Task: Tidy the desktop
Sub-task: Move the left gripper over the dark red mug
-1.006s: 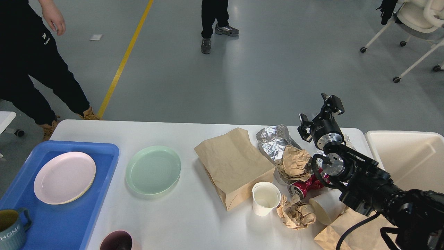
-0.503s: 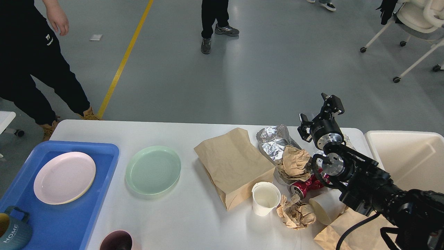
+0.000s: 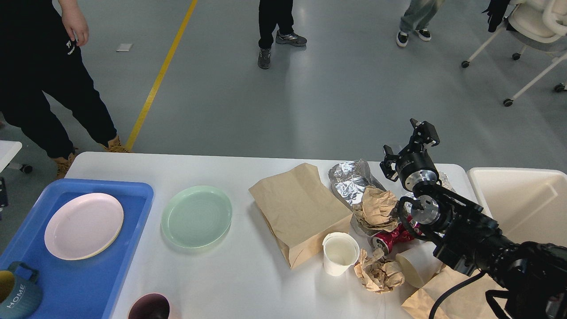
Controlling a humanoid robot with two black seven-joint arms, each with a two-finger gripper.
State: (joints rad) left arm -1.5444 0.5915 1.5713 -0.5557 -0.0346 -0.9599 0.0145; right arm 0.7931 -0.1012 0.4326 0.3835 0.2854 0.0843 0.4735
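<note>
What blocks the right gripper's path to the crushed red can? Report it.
Nothing visible lies between them, but the right gripper is raised well behind the red can, and the arm's own wrist partly covers the can, beside crumpled brown paper.

A blue tray (image 3: 128,221) sits at the left and holds a pink plate (image 3: 83,225). A teal mug (image 3: 17,299) marked "HOME" stands at the tray's near corner. A green plate (image 3: 196,216) lies just right of the tray. A dark maroon cup (image 3: 149,306) is cut off by the lower edge.

At centre lies a brown paper bag (image 3: 299,212). Right of it are crumpled foil (image 3: 351,180), crumpled brown paper (image 3: 378,207), a red can (image 3: 390,238) on its side, an upright white paper cup (image 3: 339,253) and a second paper wad (image 3: 379,273).

A cream bin (image 3: 527,204) stands at far right.
</note>
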